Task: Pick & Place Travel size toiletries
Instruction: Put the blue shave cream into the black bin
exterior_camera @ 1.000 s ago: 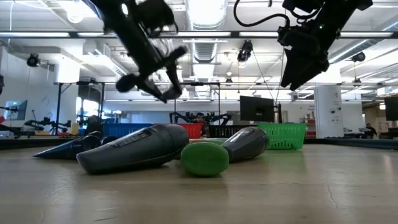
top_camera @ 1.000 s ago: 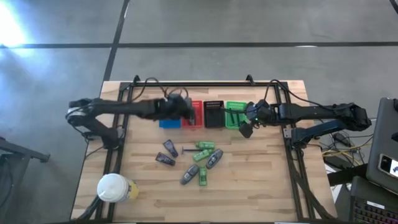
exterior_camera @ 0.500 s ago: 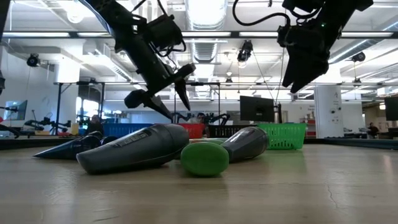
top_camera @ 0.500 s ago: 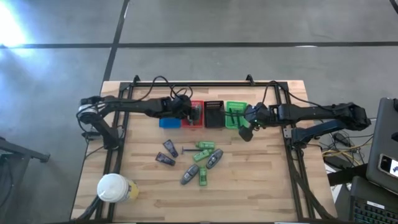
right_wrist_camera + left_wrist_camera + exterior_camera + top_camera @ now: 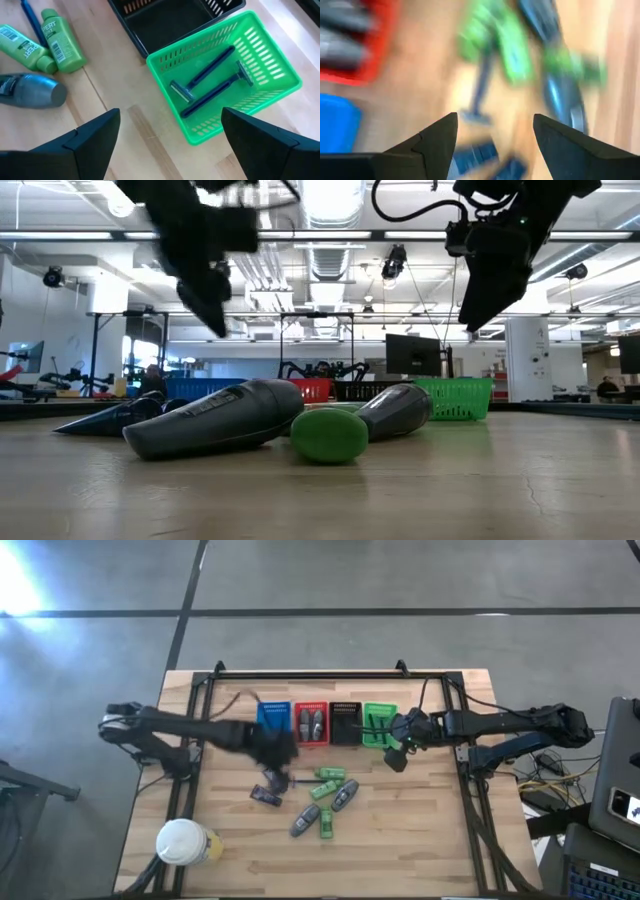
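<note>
Green tubes (image 5: 328,777), grey tubes (image 5: 345,796) and a dark tube (image 5: 265,795) are seen lying flat, clustered at frame centre. Two blue razors (image 5: 210,82) lie in the green basket (image 5: 260,107); grey tubes (image 5: 310,722) in the red basket (image 5: 296,739).

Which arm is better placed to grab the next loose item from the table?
Left: its open gripper hangs over the loose pile by the dark tubes, while the right gripper sits open beside the green basket.
</note>
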